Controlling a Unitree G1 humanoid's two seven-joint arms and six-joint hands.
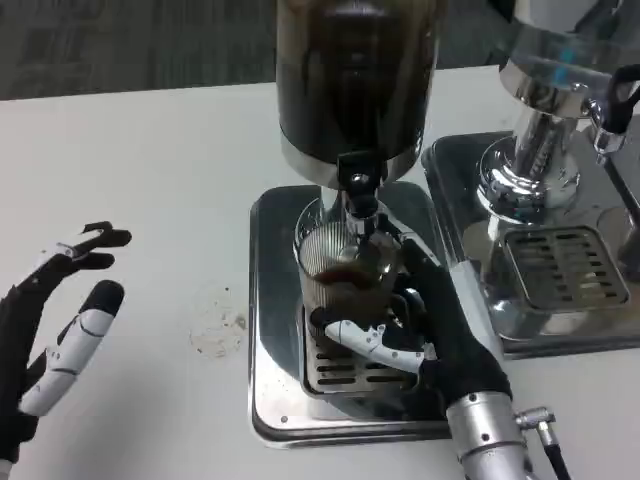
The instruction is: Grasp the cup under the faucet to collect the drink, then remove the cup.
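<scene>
The right hand (pixel 420 320) grips the cup (pixel 340 275) directly under the faucet (pixel 358 195); it should stay level, while the left hand (pixel 55 320) waits spread

White worktop (pixel 150 180) fills most of the view, matte, lit evenly from above, soft shadows. A faint brownish ring stain (pixel 218 325) marks it left of centre. Beyond the far edge a strip of grey carpet floor (pixel 130 40), mottled, slightly blurred. No walls or windows can be made out.
</scene>
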